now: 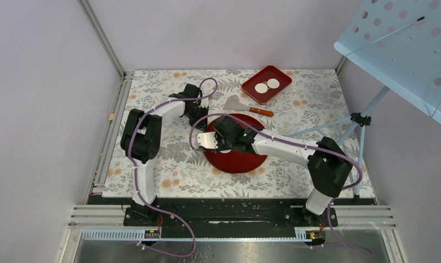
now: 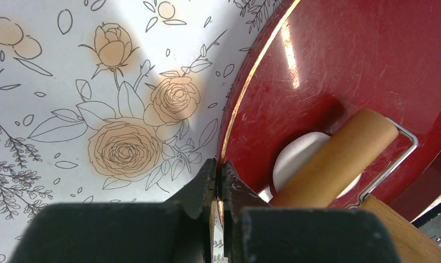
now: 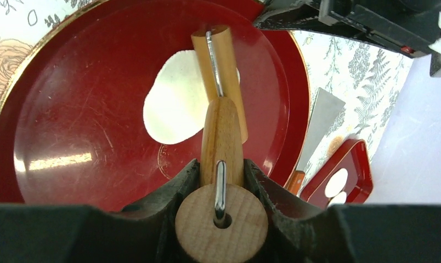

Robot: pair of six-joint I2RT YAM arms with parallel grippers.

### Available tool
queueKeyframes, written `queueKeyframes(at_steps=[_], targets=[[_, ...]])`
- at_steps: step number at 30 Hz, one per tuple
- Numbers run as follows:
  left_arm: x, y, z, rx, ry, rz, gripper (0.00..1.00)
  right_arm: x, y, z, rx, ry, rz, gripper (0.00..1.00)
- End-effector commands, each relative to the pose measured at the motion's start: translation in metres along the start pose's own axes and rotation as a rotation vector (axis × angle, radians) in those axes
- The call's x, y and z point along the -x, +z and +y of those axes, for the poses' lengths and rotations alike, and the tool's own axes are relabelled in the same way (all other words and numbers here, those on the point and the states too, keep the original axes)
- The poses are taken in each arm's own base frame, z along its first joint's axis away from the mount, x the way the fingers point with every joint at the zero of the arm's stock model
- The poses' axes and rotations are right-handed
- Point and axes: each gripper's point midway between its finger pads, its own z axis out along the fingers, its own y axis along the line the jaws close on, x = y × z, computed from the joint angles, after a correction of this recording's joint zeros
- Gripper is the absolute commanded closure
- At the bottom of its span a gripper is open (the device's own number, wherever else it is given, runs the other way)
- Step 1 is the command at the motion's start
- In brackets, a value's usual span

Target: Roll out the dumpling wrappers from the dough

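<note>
Now mid-roll, by the look of it. Right gripper [image 3: 222, 169] is clamped around the wooden handle of the roller [image 3: 218, 71]. The barrel lies across the dough [image 3: 174, 101], a flattened white patch of uneven outline near the middle of the round red plate [image 3: 70, 109]. Left gripper [image 2: 219, 170] is pinched narrow on the plate's rim, one fingertip either side of the gold edge, bracing it on the floral tablecloth [image 2: 54, 66]. Two dumpling wrappers [image 1: 273, 83] sit in the small red tray [image 1: 281, 75] at the back of the table, well apart from the work. Scraper [image 1: 247, 107] lies between tray and plate.

Risks, as judged:
- Sticking. No flour shows on the plate, so the sheet may cling to the barrel and lift or wrap with it.
- Lopsided sheet. More dough shows on one side of the barrel, and straight passes would stretch it unevenly.
- Over-pressing, which would thin the centre until it tears.
- Plate slip. The hold is only on a thin rim, so a hard push could slide or tip the plate.
- Overrun. The roller's wire frame sits near the plate's wall and could catch it.
</note>
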Motion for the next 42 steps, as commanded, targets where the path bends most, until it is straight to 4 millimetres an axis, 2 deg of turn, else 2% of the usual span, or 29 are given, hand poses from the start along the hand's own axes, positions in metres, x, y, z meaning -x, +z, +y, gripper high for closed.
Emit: queueKeyframes(at_steps=[1, 8, 13, 18, 27, 42], targets=[[0.001, 0.006, 0.015, 0.073, 0.004, -0.02, 1.0, 0.004, 0.002, 0.001, 0.002, -0.124, -0.009, 1.0], [0.0, 0.007, 0.015, 0.073, 0.003, -0.019, 1.0, -0.034, -0.023, 0.085, 0.369, -0.193, 0.049, 1.0], [0.0, 0.006, 0.015, 0.073, 0.005, -0.022, 1.0, -0.066, -0.032, 0.128, 0.522, -0.185, 0.134, 1.0], [0.001, 0.006, 0.015, 0.076, 0.005, -0.024, 1.0, -0.089, -0.038, 0.156, 0.606, -0.183, 0.189, 1.0], [0.0, 0.006, 0.016, 0.077, 0.003, -0.022, 1.0, -0.106, -0.057, 0.186, 0.716, -0.144, 0.216, 1.0], [0.0, 0.006, 0.016, 0.081, 0.004, -0.024, 1.0, -0.11, -0.079, 0.201, 0.791, -0.104, 0.235, 1.0]])
